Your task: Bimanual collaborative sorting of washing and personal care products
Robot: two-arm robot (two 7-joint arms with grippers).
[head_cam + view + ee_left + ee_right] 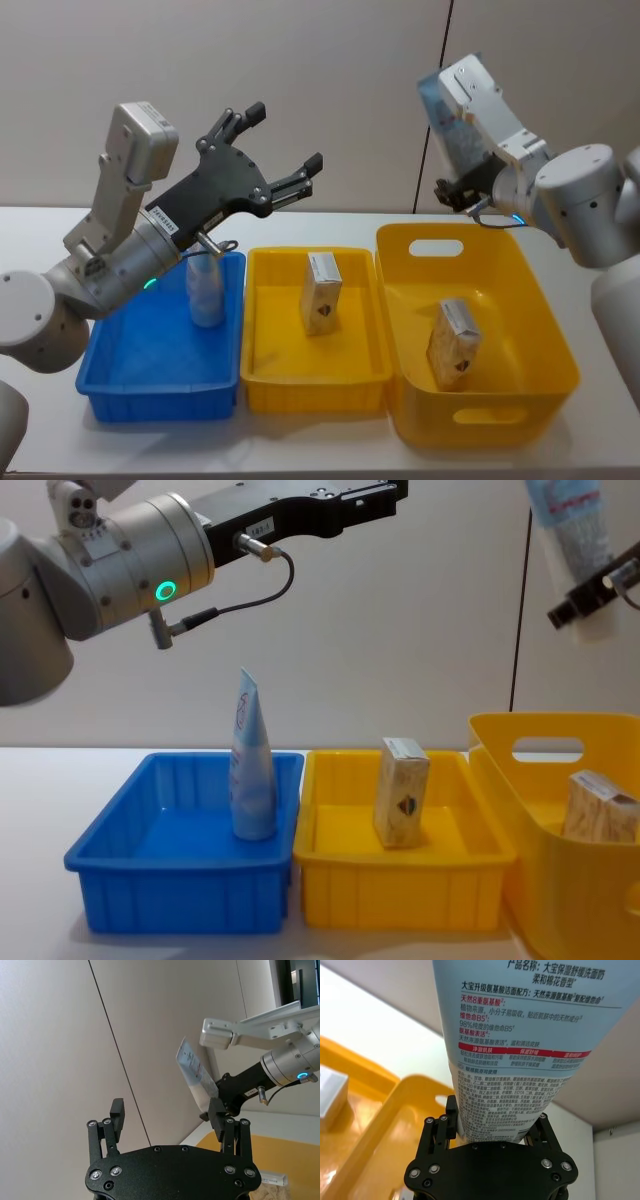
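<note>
At the upper right of the head view our right gripper pinches a pale-blue squeeze tube by its cap end, held high above the large yellow bin. Upper left, our left gripper hangs spread and empty (fingers wide apart) over the blue bin, where a second tube stands upright. One beige carton stands in the middle yellow bin; another carton sits in the large one.

Blue bin: upright tube blocks back right, rest open. Middle yellow bin: carton at center-back, front free. Big bin: carton roughly mid-floor, probably leaning.
</note>
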